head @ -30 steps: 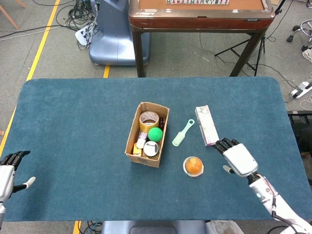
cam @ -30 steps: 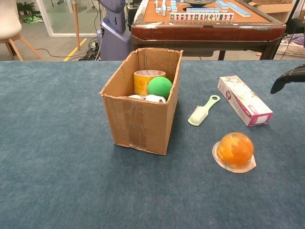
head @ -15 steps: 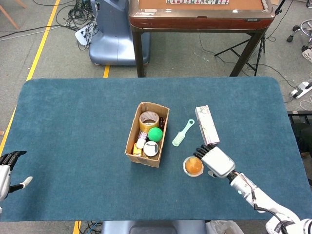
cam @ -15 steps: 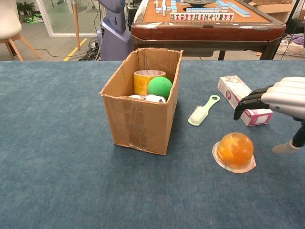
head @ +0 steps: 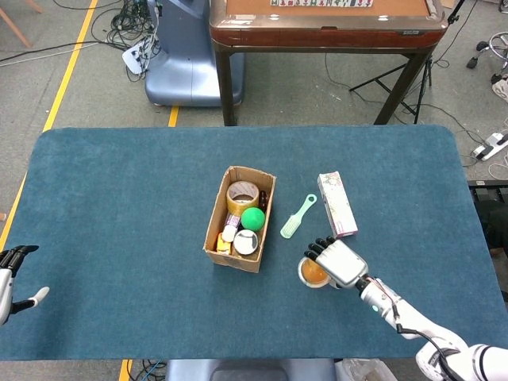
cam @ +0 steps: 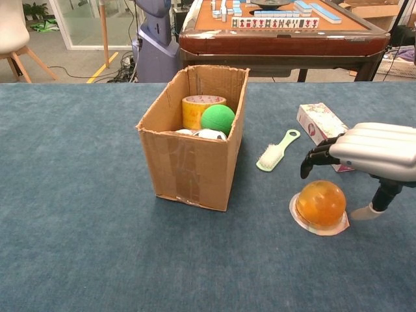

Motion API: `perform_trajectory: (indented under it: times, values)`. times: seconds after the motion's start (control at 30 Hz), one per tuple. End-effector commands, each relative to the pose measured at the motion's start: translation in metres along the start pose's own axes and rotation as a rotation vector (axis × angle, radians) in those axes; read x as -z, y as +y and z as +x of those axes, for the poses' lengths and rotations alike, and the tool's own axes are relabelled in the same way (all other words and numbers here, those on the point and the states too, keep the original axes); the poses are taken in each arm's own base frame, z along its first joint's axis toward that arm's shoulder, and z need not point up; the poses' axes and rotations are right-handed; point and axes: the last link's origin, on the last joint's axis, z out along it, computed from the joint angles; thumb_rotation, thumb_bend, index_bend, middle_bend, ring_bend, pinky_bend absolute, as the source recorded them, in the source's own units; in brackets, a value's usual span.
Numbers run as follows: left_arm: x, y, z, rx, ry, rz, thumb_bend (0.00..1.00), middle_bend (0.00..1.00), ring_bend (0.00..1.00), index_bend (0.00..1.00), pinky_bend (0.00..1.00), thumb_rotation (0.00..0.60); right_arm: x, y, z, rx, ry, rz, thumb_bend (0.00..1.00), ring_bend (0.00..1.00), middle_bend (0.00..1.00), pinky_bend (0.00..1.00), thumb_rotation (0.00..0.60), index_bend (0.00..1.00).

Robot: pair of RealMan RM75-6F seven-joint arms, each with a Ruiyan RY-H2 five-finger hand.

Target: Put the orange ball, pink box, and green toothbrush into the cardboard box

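- Sitting at the far left edge of the head view, low in the frame, the left hand (head: 11, 274) holds nothing; its dark fingers are spread apart, thumb out to the side, well above the blue table (head: 119, 238). The chest view does not show it.
- Left of centre in both views stands the cardboard box (cam: 195, 166), flaps open, upright on the table.
- Inside the box lie a roll of yellow tape (cam: 197, 109), a green ball (cam: 218, 119) beside it, and some small white-topped items nearer the front wall, too small to tell apart.
- Just right of the box, the green toothbrush (cam: 277, 151) lies flat on the table, bristles toward the lower left, handle pointing to the upper right, apart from the box.
- Further right, the pink box (head: 336, 204) lies flat on the table, its near end partly hidden by the hand in the chest view.
- Lower right of centre, the orange ball (cam: 320, 203) sits on a small clear disc on the table, outside the box.
- The right hand (cam: 364, 156) hovers over the ball, palm down, fingers (cam: 315, 158) apart and curling downward above it, thumb lowered at the ball's right side. Nothing is gripped; I cannot tell whether the thumb touches the ball.
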Motion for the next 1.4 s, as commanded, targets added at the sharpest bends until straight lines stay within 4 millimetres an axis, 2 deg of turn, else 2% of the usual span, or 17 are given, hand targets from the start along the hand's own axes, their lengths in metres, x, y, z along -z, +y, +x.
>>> perform_trajectory:
  times: [0.03, 0.47, 0.67, 0.77, 1.07, 1.2, 1.4]
  values:
    - [0.0, 0.0, 0.001, 0.001, 0.001, 0.002, 0.11, 0.28, 0.26, 0.25, 0.42, 0.6, -0.004, -0.002, -0.001, -0.003, -0.008, 0.007, 0.0, 0.2, 0.24, 0.32, 0.6, 0.29]
    - [0.002, -0.004, 0.006, 0.011, 0.017, 0.013, 0.11, 0.28, 0.26, 0.26, 0.42, 0.6, -0.017, -0.009, -0.011, -0.004, -0.042, 0.028, 0.0, 0.2, 0.29, 0.32, 0.6, 0.29]
    - [0.002, -0.004, 0.007, 0.012, 0.02, 0.015, 0.11, 0.28, 0.26, 0.26, 0.42, 0.6, -0.018, -0.008, -0.012, 0.006, -0.039, 0.024, 0.0, 0.26, 0.35, 0.32, 0.6, 0.29]
    - [0.002, -0.004, 0.007, 0.011, 0.019, 0.015, 0.11, 0.28, 0.26, 0.26, 0.42, 0.6, -0.018, -0.007, -0.013, 0.016, -0.03, 0.015, 0.0, 0.29, 0.38, 0.32, 0.6, 0.32]
    - [0.002, -0.004, 0.006, 0.01, 0.017, 0.017, 0.11, 0.28, 0.26, 0.26, 0.42, 0.6, -0.017, -0.004, -0.014, 0.034, 0.008, -0.014, 0.0, 0.43, 0.49, 0.45, 0.6, 0.46]
    - [0.002, -0.005, 0.006, 0.01, 0.017, 0.019, 0.11, 0.28, 0.26, 0.26, 0.42, 0.6, -0.013, -0.002, -0.009, 0.021, 0.036, -0.022, 0.0, 0.44, 0.5, 0.46, 0.6, 0.47]
    - [0.001, -0.005, 0.006, 0.009, 0.013, 0.021, 0.11, 0.28, 0.26, 0.26, 0.42, 0.6, -0.001, 0.003, 0.024, 0.014, 0.156, -0.037, 0.0, 0.44, 0.5, 0.46, 0.6, 0.47]
